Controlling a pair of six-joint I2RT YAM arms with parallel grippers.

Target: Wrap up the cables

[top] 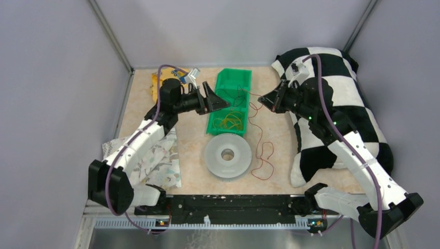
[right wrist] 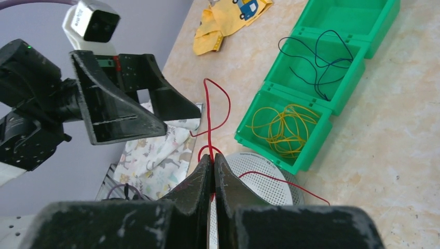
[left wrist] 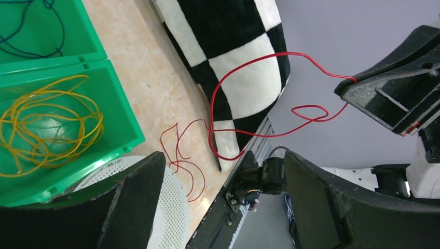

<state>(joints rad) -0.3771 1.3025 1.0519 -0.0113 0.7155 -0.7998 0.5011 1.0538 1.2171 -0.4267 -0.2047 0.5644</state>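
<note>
**Top view.** The right tool (top: 263, 98) sits clamped shut just right of the green bin (top: 220, 85), pinching the red wire (top: 258, 132). From the pinch the wire droops to the tabletop (top: 192, 140) and wanders toward lower centre. It ends in loose loops just right of the grey spool (top: 238, 161). The left tool (top: 218, 98) faces it across the bin, spread wide and holding nothing. My read is that one end is lifted so the free tool can take a second hold and gather the slack. The spool is a flat perforated plastic disc with a hub hole. A checkered cushion (top: 337, 104), soft and plump, fills the right side. A patterned cloth (top: 161, 161) lies at lower left.

**Left wrist view.** The left tool's fingers frame the bottom edge, well apart, with nothing between them. The wire arcs across the cushion in the upper middle, makes a small loop, and runs into the right tool's tip at upper right. It is thread-thin, glossy and curly. A yellow wire bundle (left wrist: 46, 124) lies coiled in the bin's end compartment, at left.

**Right wrist view.** The fingers meet at lower centre with the wire nipped between them. The wire rises straight from the pinch, then bends over. A dark blue wire (right wrist: 316, 67) lies in the middle compartment. The bin walls are smooth moulded plastic, and the tabletop is mottled beige with a stone look.
</note>
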